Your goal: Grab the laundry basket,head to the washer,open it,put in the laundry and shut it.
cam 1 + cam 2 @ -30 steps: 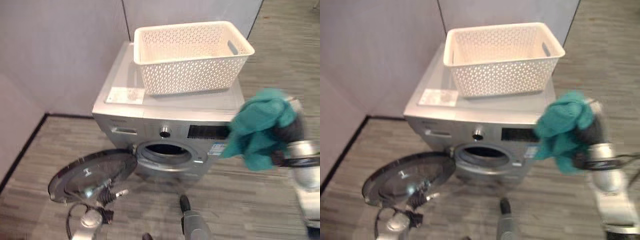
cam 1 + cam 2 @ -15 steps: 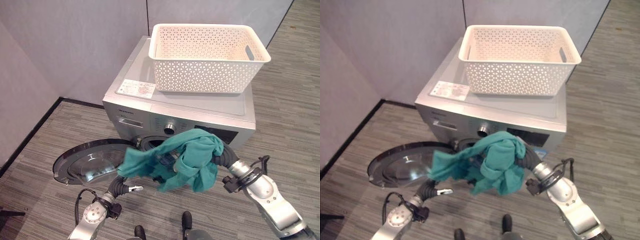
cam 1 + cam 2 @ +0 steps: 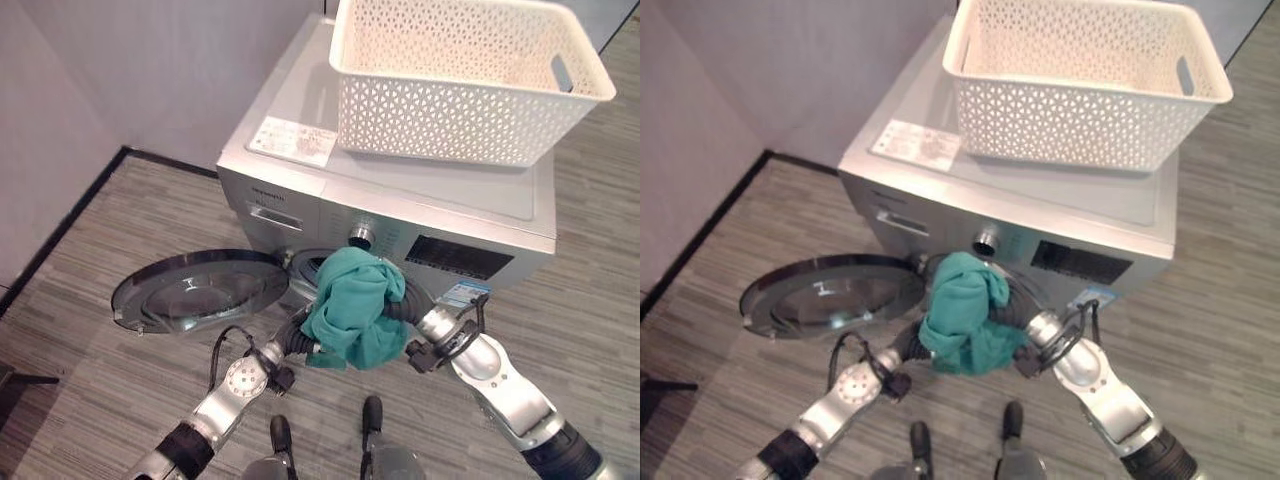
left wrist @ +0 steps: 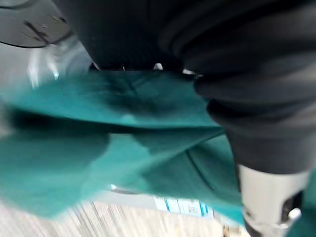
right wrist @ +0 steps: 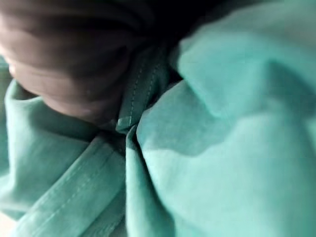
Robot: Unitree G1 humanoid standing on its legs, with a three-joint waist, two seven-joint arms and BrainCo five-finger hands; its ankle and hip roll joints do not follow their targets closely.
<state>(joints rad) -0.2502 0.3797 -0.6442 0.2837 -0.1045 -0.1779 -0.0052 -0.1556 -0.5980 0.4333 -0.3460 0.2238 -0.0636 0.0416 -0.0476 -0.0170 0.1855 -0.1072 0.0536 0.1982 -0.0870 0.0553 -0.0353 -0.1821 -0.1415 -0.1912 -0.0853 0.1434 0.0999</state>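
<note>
1. Grey wood-grain floor [image 3: 80, 330], pale partition walls meeting in a corner behind; dark skirting along the wall foot.
2. Silver front-loading washer [image 3: 300, 120] standing against the corner, round door [image 3: 200, 290] swung fully open and lying low toward the robot's left.
3. White lattice laundry basket [image 3: 460, 90] resting on the washer top, toward its right side, appearing empty; printed label sheet [image 3: 293, 141] beside it on the lid.
4. Teal garment [image 3: 352, 305], bunched, held right at the drum opening, covering most of the port.
5. Left hand [image 3: 298, 340] and right hand [image 3: 408, 305] both buried in the cloth from either side; fingers hidden, the right closed on it, but whether the left is closed on it or merely pressing cannot be told. Wrist views: folds of teal fabric against dark ribbed covers.
6. Progress, judged: basket carried and set down, door opened, laundry at the mouth; remaining are pushing the garment fully inside, withdrawing both hands, shutting the door.
7. Clearance: bundle still outside, in front of the port rim; open floor to the right; door occupying the left floor space, needing a free arc to close.
</note>
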